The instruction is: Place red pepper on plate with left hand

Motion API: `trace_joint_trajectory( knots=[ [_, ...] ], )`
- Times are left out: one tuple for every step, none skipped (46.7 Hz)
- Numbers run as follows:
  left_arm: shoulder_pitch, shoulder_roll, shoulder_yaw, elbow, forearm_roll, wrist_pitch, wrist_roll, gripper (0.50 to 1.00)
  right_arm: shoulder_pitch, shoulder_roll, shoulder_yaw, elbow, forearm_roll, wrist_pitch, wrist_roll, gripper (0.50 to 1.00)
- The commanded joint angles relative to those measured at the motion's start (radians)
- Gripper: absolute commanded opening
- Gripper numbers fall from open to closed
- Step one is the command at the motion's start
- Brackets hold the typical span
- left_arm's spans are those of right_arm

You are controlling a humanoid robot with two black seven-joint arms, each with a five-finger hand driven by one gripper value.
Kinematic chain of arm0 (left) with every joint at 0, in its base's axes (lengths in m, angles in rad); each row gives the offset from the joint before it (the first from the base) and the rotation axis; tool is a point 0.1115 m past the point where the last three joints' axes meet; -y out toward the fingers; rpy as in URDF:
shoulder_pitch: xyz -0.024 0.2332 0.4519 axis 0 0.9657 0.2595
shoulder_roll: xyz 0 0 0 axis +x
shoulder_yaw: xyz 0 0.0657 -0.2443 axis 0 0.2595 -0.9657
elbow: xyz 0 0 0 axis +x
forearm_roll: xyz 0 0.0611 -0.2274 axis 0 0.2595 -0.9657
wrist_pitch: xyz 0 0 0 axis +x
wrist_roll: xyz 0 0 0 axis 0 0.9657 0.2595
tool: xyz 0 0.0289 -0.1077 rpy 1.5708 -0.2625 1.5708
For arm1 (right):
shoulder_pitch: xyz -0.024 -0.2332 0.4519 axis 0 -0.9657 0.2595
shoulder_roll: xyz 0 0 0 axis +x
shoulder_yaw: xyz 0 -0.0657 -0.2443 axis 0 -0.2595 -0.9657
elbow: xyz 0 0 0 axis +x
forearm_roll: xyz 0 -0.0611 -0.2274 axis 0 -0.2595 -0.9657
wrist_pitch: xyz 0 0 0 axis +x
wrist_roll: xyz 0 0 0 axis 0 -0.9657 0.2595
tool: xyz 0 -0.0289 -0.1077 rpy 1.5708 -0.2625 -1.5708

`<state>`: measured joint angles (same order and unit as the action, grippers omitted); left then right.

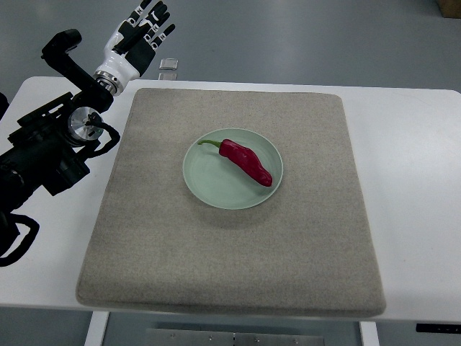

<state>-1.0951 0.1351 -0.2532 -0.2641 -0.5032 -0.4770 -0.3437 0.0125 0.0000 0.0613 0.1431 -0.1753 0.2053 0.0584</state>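
A red pepper [246,161] with a green stem lies on the pale green plate [209,189], slanting from upper left to lower right. The plate rests in the middle of a beige mat [180,252]. My left hand [146,30] is raised beyond the table's far left corner, well away from the plate, its fingers spread and holding nothing. Its black arm enters from the left edge. The right arm does not show.
The mat covers most of a white table [410,180]. A small grey metal piece [168,67] sits at the table's far edge beside my left hand. Grey floor lies beyond the table.
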Motion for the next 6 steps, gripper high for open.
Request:
trace_joint_trajectory(
  knots=[
    [0.001, 0.000, 0.000, 0.000, 0.000, 0.000, 0.000, 0.964, -0.002, 0.000, 0.000, 0.003, 0.000, 0.000, 0.001, 0.932],
    [0.001, -0.002, 0.000, 0.000, 0.000, 0.000, 0.000, 0.964, -0.003, 0.000, -0.001, 0.003, -0.001, 0.000, 0.001, 0.932],
    [0.001, -0.002, 0.000, 0.000, 0.000, 0.000, 0.000, 0.964, -0.003, 0.000, -0.001, 0.001, -0.001, 0.000, 0.001, 0.932],
    [0.001, -0.002, 0.000, 0.000, -0.001, 0.000, 0.000, 0.964, -0.003, 0.000, -0.001, 0.001, -0.001, 0.000, 0.001, 0.932],
    [0.001, -0.002, 0.000, 0.000, -0.001, 0.000, 0.000, 0.964, -0.005, 0.000, -0.001, 0.003, -0.001, 0.000, 0.000, 0.932],
    [0.001, -0.002, -0.001, 0.000, -0.001, 0.000, 0.000, 0.964, -0.006, 0.000, -0.001, 0.001, -0.001, 0.000, 0.000, 0.932]
  ],
)
